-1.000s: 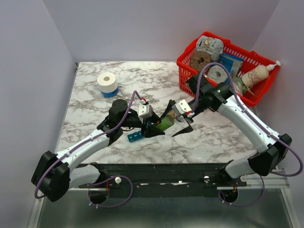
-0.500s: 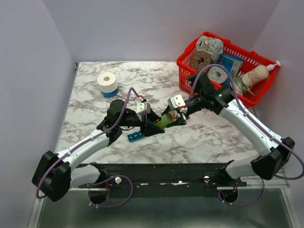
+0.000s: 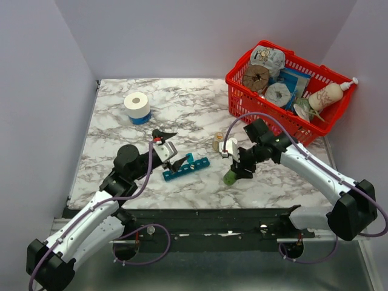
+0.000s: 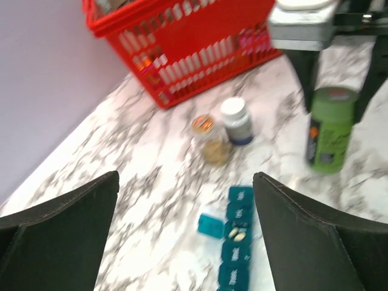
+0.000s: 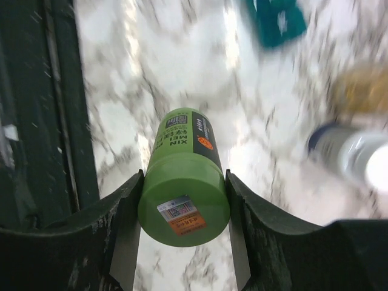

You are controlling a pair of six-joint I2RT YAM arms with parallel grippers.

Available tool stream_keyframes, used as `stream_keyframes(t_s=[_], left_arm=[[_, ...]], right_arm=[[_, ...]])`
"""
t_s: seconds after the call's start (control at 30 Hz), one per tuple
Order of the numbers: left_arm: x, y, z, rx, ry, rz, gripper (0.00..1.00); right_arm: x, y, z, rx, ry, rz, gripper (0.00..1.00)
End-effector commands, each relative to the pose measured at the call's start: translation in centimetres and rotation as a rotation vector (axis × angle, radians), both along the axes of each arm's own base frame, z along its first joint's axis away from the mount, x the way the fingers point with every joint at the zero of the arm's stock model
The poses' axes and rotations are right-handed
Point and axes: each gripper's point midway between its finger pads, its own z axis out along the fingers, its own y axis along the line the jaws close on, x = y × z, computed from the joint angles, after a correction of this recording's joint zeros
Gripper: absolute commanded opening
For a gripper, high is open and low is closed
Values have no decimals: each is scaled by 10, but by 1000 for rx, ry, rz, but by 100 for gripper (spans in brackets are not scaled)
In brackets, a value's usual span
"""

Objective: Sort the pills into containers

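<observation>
Pill organiser [image 3: 185, 168], the teal strip of lidded compartments, lies on the marble table [image 3: 182, 109] near its front edge, between your two arms and well apart from the red basket [image 3: 285, 115] at the far right corner. By the look of it you are early in the sorting, with most of it left.

Your left gripper [image 4: 185, 176] hangs over the organiser with its fingers spread wide and nothing between them. Your right gripper [image 5: 185, 182] is clamped around the green bottle [image 3: 230, 177], which is held tilted in the air just right of the organiser.

On the organiser itself, the third compartment from the right end has its lid [image 4: 211, 223] swung open to the side, while the ones toward you look closed. The white-capped bottle [image 4: 235, 120] and amber jar [image 4: 209, 139] stand side by side just beyond it, untouched. A couple of pale pills [image 4: 237, 233] sit in the open compartment; no others show.
</observation>
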Motion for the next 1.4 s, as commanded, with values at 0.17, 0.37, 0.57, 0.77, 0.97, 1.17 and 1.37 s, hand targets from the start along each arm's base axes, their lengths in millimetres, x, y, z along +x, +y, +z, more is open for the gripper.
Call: stream_keyframes(t_s=[0.17,0.37,0.57,0.77,0.97,1.17,1.37], left_arm=[[16,31,-58,214,-12,144,99],[12,30,-76,277,-24,107,99],[-3,28,-96,362,-78,15,99],[-15,27,-125,474,-59,-57,99],[-14,23,-151,532,44,-97,99],[-11,24,-185,643,182,-133,94],[2,29,-206,709,256,-105,84]], right_arm=[[41,-73,-47,-291,-135,-285,37],[40,-73,-62,-309,-80,-287,65],[36,-49,-22,-178,-58,-234,90],[37,-20,34,-39,-62,-114,95],[52,32,66,175,40,-50,93],[60,80,79,337,248,-27,87],[83,91,64,323,275,-80,87]])
